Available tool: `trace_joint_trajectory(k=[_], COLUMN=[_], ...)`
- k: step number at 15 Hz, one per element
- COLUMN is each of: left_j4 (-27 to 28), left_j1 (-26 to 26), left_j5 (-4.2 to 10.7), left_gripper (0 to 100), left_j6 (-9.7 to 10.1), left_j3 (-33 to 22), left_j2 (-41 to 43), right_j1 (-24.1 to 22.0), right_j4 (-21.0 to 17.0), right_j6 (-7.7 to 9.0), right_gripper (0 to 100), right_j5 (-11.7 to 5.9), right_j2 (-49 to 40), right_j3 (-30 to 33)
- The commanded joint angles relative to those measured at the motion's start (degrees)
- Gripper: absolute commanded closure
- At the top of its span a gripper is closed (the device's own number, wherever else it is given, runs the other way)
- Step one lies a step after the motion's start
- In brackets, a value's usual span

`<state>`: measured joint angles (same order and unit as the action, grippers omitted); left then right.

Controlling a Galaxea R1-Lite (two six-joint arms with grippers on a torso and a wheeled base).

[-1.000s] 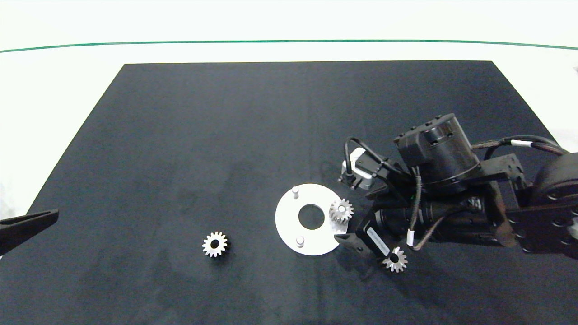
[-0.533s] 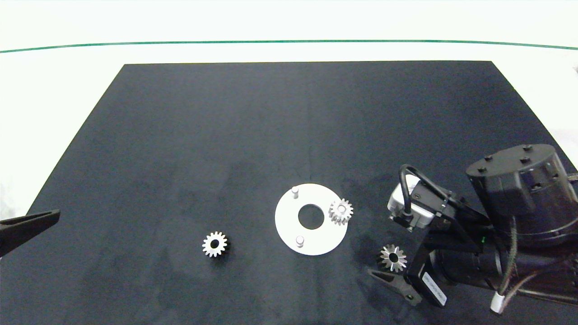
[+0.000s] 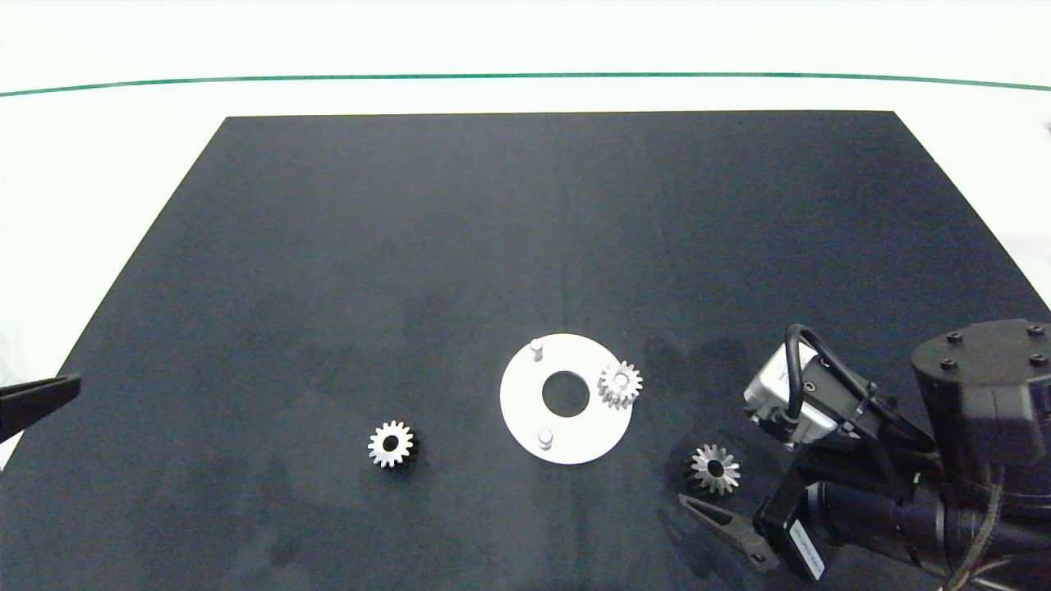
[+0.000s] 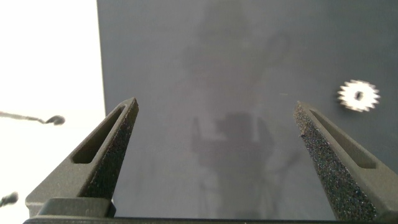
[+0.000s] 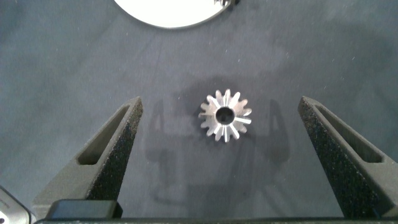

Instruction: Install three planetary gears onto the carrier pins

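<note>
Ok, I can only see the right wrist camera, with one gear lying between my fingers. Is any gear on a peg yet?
Observer: Yes, one gear sits on a peg at the white disc's right side.
Operator: Are other pegs empty?
Observer: Two are: the far peg and the near peg stand bare.
Operator: Where's the last gear?
Observer: The third gear lies flat on the mat, left of the disc, on the open left gripper's side.

Open mat around a loose gear near the front right corner.
The gear (image 5: 225, 116) lies alone between the right gripper (image 5: 224, 155)'s spread fingers; the white disc (image 3: 525, 427) sits nearby.
</note>
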<state>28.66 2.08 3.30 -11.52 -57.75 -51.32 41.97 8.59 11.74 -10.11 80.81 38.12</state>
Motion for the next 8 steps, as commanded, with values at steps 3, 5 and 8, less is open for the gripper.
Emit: trace_joint_trajectory(k=[3,5,8], left_j4=[0.2,0.2,0.3], left_j1=[-7.4,-7.3,-7.3], left_j5=[0.04,0.04,0.12], left_gripper=[0,0,0], left_j6=[-0.08,-0.08,-0.08], left_j3=[0.0,-0.1,-0.1], left_j2=[0.3,0.3,0.3], right_j1=[-2.0,-2.9,-3.1], right_j4=[0.2,0.3,0.5], right_j6=[-0.14,-0.31,-0.49], right_gripper=[0,0,0], right_j5=[0.09,0.53,0.97], right_j2=[1.1,2.2,3.7], right_j3=[-0.3,-0.3,-0.3])
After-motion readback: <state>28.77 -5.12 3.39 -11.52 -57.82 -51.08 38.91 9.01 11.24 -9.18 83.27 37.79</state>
